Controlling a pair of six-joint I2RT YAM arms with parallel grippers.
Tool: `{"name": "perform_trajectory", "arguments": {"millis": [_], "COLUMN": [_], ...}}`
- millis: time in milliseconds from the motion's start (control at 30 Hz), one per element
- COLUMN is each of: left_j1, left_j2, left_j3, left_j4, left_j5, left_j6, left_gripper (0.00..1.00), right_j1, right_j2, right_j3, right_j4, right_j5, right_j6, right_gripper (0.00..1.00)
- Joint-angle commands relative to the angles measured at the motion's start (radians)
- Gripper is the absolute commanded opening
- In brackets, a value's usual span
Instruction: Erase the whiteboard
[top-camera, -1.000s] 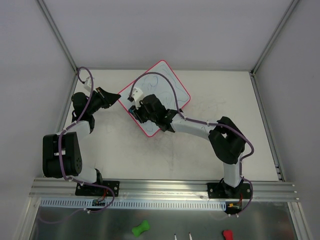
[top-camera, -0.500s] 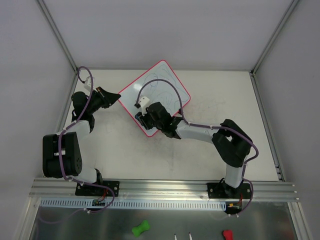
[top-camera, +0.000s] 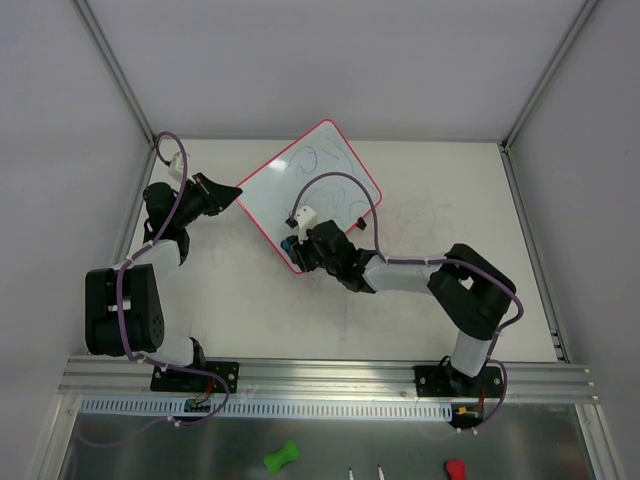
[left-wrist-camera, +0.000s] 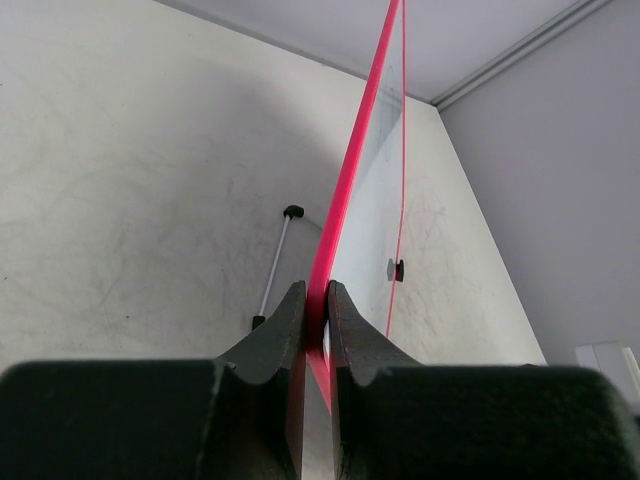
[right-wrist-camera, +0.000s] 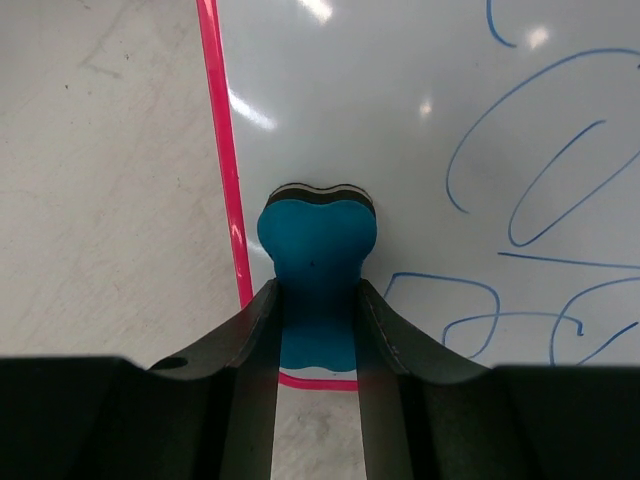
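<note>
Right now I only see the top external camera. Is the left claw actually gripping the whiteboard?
Observer: Yes. In the left wrist view the left claw is shut on the pink frame edge of the whiteboard.
Operator: And what's the right claw holding?
Observer: The right claw is shut on a blue bone-shaped eraser, near the board's corner.
Operator: Any ink nearby?
Observer: There are blue scribbles just right of the eraser in that wrist view.

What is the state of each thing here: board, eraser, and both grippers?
Whiteboard: blue scribbles on it, not yet clean.
Eraser: held against the whiteboard near its corner.
Left gripper: shut on the whiteboard's frame.
Right gripper: shut on the eraser.
</note>
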Motion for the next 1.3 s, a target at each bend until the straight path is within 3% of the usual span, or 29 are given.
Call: {"name": "perform_trajectory", "arguments": {"millis": [0, 400, 967, 1267], "left_j1": [-0.032, -0.032, -0.032, -0.023], "left_j2": [-0.008, 0.000, 0.007, -0.008], "left_j3": [0.026, 0.027, 0.023, 0.004], "left_j4": [-0.016, -0.018, -0.012, -0.003], "left_j5": [0.037, 0.035, 0.046, 0.029], "left_j6": [0.034, 0.035, 0.043, 0.043], "left_gripper": [0.00, 0.00, 0.00, 0.20], "right_j1": [0.001, 0.005, -0.001, -0.059], "right_j2": [0.053, 0.015, -0.181, -0.267], "right_j3": [-0.098, -0.166, 0.095, 0.131], "right_j4": [-0.126, -0.067, -0.274, -0.296], "right_j5": [0.020, 0.063, 0.167, 0.144], "right_j6": [0.074, 0.109, -0.024, -0.067], "right_gripper": [0.00, 0.00, 0.00, 0.00]}}
